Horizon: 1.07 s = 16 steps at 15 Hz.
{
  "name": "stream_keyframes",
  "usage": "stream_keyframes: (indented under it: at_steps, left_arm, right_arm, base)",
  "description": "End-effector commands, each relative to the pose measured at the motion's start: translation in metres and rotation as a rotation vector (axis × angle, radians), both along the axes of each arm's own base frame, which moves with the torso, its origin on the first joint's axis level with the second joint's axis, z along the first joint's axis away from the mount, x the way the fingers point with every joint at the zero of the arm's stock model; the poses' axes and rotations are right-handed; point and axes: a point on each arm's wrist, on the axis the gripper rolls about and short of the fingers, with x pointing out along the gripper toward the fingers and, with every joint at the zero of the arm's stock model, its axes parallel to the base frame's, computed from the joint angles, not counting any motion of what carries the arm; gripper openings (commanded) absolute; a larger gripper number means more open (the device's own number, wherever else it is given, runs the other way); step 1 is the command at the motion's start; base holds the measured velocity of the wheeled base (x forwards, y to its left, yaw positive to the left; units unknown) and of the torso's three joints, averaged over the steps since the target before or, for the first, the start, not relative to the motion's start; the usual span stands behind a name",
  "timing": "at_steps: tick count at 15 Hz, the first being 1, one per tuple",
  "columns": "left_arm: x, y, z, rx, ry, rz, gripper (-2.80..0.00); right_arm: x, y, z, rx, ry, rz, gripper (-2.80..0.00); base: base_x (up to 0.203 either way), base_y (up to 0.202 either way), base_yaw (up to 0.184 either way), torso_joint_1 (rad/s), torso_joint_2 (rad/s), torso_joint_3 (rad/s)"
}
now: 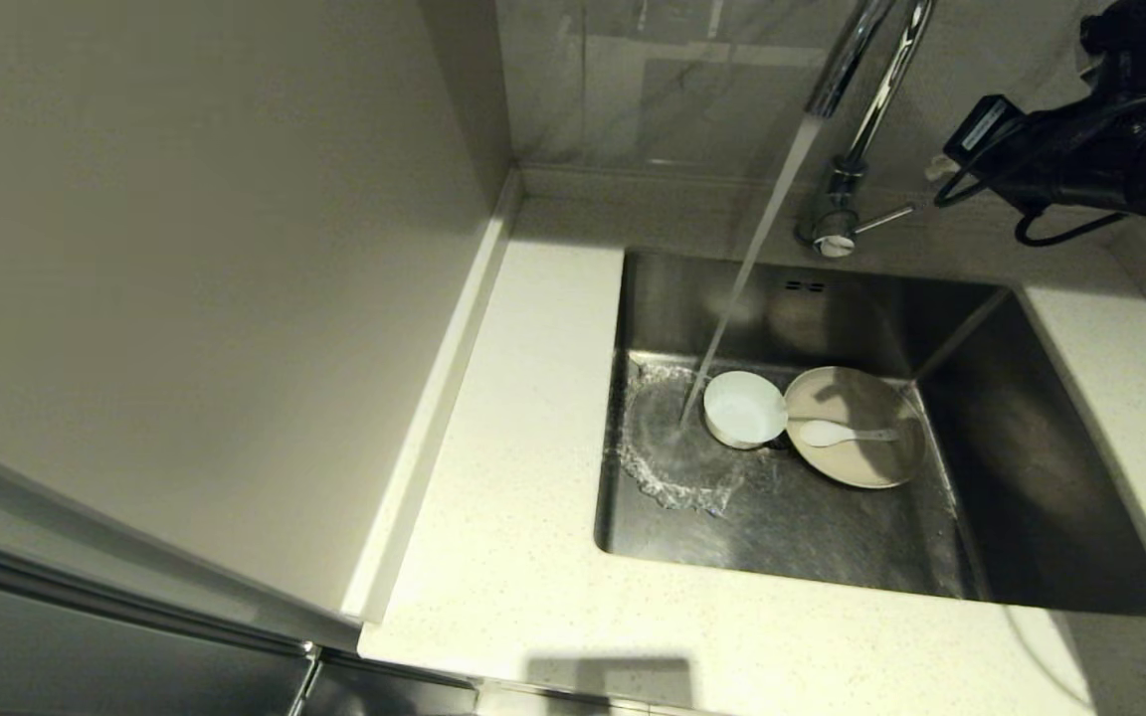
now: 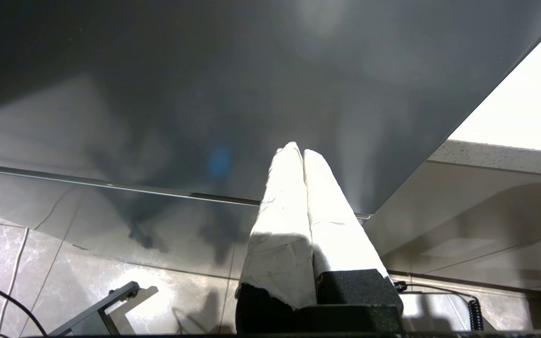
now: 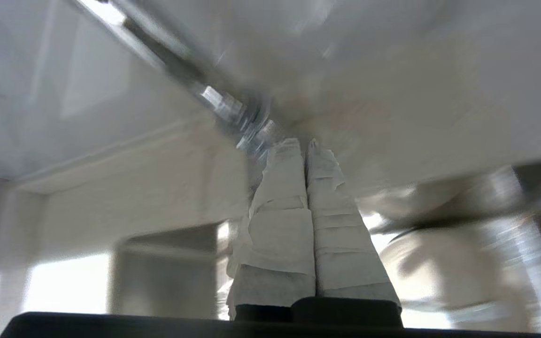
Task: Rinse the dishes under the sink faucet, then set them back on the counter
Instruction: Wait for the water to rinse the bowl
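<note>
Speckled stone table (image 1: 533,557), water running: right hand (image 3: 305,143), pressed shut and empty, to open wide before lifting bowl (image 1: 744,408).

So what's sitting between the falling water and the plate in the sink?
The small white bowl, in the head view: the stream lands just left of it, and the plate touches its right side.

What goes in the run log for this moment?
faucet running | bowl, plate, spoon in sink | right pincer shut near lever | left pincer shut, parked
</note>
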Motion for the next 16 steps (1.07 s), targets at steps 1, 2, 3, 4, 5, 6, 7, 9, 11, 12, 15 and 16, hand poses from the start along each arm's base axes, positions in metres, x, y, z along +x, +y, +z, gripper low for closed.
stream_keyframes:
  at_steps: [1,2,3,4,5,6,7,9,11,12,15,16]
  left_arm:
    - [0.0,0.0,0.0,-0.001,-0.004,0.0,-2.8]
    - [0.0,0.0,0.0,-0.001,-0.004,0.0,-2.8]
    - [0.0,0.0,0.0,-0.001,-0.004,0.0,-2.8]
    - [0.0,0.0,0.0,-0.001,-0.004,0.0,-2.8]
    - [0.0,0.0,0.0,-0.001,-0.004,0.0,-2.8]
    - [0.0,0.0,0.0,-0.001,-0.004,0.0,-2.8]
    - [0.0,0.0,0.0,-0.001,-0.004,0.0,-2.8]
    - [0.0,0.0,0.0,-0.001,-0.004,0.0,-2.8]
    - [0.0,0.0,0.0,-0.001,-0.004,0.0,-2.8]
    - [0.0,0.0,0.0,-0.001,-0.004,0.0,-2.8]
    - [0.0,0.0,0.0,-0.001,-0.004,0.0,-2.8]
    - [0.0,0.0,0.0,-0.001,-0.005,0.0,-2.8]
  right_arm:
    - [-0.018,-0.005,0.019,-0.068,-0.046,-0.041,-2.8]
    - [-0.024,-0.012,0.026,-0.12,-0.06,-0.067,-2.8]
    - [-0.029,-0.017,0.031,-0.162,-0.069,-0.084,-2.8]
    - [-0.037,-0.025,0.037,-0.211,-0.078,-0.108,-2.8]
    - [-0.046,-0.032,0.044,-0.263,-0.085,-0.134,-2.8]
    - [-0.056,-0.04,0.05,-0.328,-0.085,-0.165,-2.8]
    - [-0.067,-0.05,0.053,-0.422,-0.059,-0.214,-2.8]
    - [-0.093,-0.079,0.046,-0.575,0.102,-0.36,-2.8]
    - [-0.12,-0.098,0.028,-0.632,0.268,-0.467,-2.8]
    - [-0.134,-0.102,0.017,-0.632,0.33,-0.489,-2.8]
    - [-0.186,-0.098,-0.021,-0.573,0.437,-0.511,-2.8]
    - [-0.209,-0.089,-0.024,-0.55,0.389,-0.508,-2.8]
  base:
    - [0.0,0.0,0.0,0.0,0.0,0.0]
    - [0.0,0.0,0.0,0.0,0.0,0.0]
    - [0.0,0.0,0.0,0.0,0.0,0.0]
    - [0.0,0.0,0.0,0.0,0.0,0.0]
    - [0.0,0.0,0.0,0.0,0.0,0.0]
    - [0.0,0.0,0.0,0.0,0.0,0.0]
    - [0.0,0.0,0.0,0.0,0.0,0.0]
    - [0.0,0.0,0.0,0.0,0.0,0.0]
    - [0.0,0.0,0.0,0.0,0.0,0.0]
    - [0.0,0.0,0.0,0.0,0.0,0.0]
    - [0.0,0.0,0.0,0.0,0.0,0.0]
    - [0.0,0.0,0.0,0.0,0.0,0.0]
